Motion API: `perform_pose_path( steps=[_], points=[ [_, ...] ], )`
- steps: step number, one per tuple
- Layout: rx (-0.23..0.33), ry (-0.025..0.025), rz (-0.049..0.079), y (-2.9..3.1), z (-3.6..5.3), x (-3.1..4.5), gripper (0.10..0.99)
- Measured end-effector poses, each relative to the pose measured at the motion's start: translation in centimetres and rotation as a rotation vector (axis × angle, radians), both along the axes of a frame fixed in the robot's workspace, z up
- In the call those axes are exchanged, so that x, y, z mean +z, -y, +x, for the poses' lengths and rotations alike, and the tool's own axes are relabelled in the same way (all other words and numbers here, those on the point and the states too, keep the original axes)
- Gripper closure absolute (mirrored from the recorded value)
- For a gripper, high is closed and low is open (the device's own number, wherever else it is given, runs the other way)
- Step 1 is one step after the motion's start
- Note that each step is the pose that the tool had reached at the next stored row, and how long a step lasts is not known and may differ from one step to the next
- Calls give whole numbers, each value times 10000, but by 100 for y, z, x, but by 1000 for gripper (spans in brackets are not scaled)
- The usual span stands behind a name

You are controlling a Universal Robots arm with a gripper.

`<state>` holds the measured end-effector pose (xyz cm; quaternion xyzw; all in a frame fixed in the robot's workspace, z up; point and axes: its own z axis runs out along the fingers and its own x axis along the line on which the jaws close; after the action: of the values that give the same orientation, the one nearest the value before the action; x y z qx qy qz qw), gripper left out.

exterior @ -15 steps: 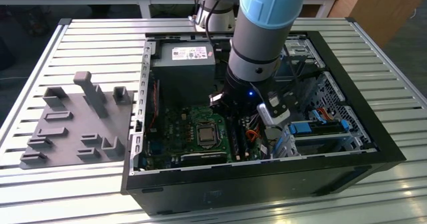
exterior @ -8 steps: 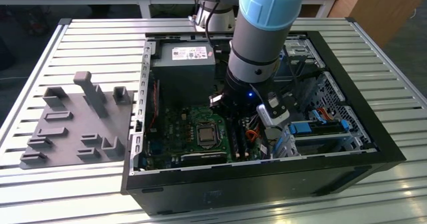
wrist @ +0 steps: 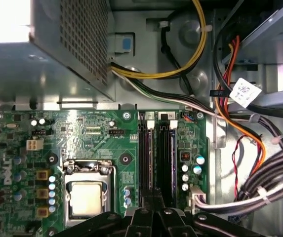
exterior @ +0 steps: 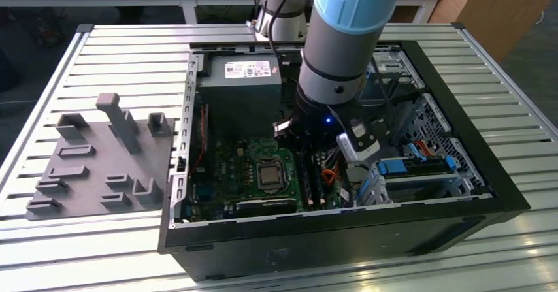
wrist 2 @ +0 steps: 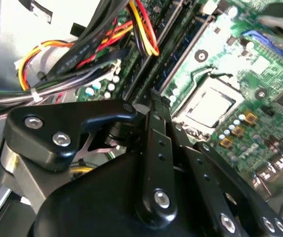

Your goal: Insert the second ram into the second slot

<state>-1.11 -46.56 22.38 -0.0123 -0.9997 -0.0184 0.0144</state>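
In the first wrist view two long memory slots run side by side on the green motherboard. A thin dark-blue stick, the second ram, stands on edge in the slot nearer the cables. My gripper has its fingers drawn together over the near end of these slots. In the second wrist view the gripper tapers to a shut tip right at the slots. The tip does not pinch the stick's edge; whether it rests on it is not clear. In the exterior view the arm reaches down into the open computer case.
The power supply box and the processor socket flank the slots. Thick cable bundles lie close on the other side. Drive bays with blue latches fill the case toward the exterior view's right. A grey fixture plate lies on the slatted table.
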Motion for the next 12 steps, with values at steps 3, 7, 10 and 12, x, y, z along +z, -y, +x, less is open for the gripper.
perform_pose_path(
  steps=[3, 7, 10, 12],
  points=[
    [1, 0, 0, 0, 0, 48, 980],
    [0, 0, 3, 0, -1, 93, 980],
    [0, -3, 5, 0, -1, 131, 980],
    [0, -4, 5, 0, -1, 169, 980]
  ],
)
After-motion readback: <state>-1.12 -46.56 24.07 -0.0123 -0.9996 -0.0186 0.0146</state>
